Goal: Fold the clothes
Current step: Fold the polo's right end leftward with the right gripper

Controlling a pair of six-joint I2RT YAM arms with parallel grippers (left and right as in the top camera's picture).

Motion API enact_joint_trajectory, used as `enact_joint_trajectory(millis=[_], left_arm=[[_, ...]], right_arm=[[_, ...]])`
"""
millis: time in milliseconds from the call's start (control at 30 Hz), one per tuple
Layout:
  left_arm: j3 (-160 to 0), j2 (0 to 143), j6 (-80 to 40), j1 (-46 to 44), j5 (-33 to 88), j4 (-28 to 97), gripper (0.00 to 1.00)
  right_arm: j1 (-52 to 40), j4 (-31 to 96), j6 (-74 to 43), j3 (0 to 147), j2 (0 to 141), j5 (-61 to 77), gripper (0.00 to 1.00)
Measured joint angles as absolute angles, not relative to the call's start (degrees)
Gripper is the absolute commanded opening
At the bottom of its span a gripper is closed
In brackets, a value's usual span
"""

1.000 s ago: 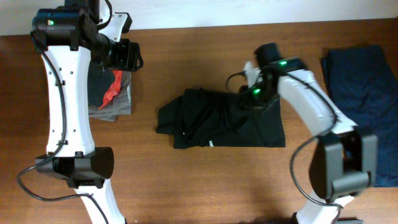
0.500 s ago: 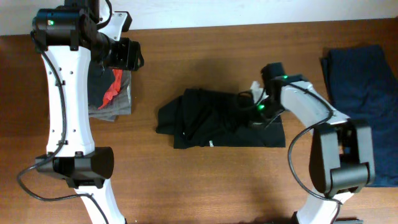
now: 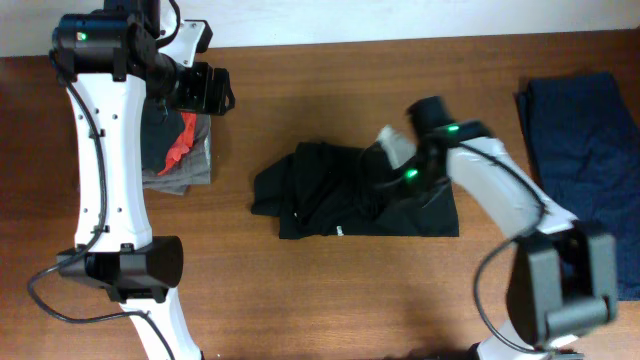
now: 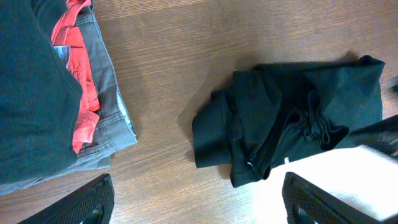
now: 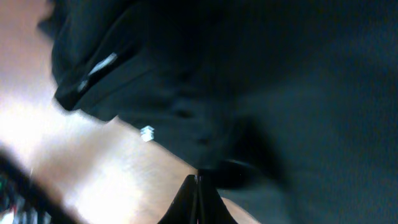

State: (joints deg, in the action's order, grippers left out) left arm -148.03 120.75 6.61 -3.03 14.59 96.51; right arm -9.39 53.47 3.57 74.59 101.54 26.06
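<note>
The clothes, a black shirt (image 3: 345, 195), lie crumpled and partly folded in the middle of the wooden table (image 3: 330, 290). The shirt also shows in the left wrist view (image 4: 292, 118), with a small white mark at its hem. My right gripper (image 3: 392, 182) is low over the shirt's right half. In the right wrist view its fingers (image 5: 198, 180) are pressed together, with no fabric between them. My left gripper (image 3: 213, 92) hangs open at the far left, apart from the shirt, with nothing between its fingers (image 4: 90, 200).
A stack of folded clothes (image 3: 185, 150) in grey, red and dark teal lies under the left arm, seen closer in the left wrist view (image 4: 56, 106). A dark blue garment (image 3: 585, 140) lies at the table's right edge.
My right gripper shut over the shirt's right part and has moved a little toward me. The left gripper stays in place, its jaws a little wider.
</note>
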Motion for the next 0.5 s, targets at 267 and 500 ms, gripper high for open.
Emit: enact_joint_trajectory(millis=[267, 500], left_arm=[[-148.03, 120.75, 6.61, -3.03, 14.59, 96.47, 0.87], [-148.03, 120.75, 6.63, -3.03, 14.28, 96.47, 0.93]], right_arm=[[-4.99, 54.28, 0.67, 74.83, 107.92, 22.2, 0.04], [-17.52, 60.71, 12.14, 74.78, 109.8, 30.2, 0.04]])
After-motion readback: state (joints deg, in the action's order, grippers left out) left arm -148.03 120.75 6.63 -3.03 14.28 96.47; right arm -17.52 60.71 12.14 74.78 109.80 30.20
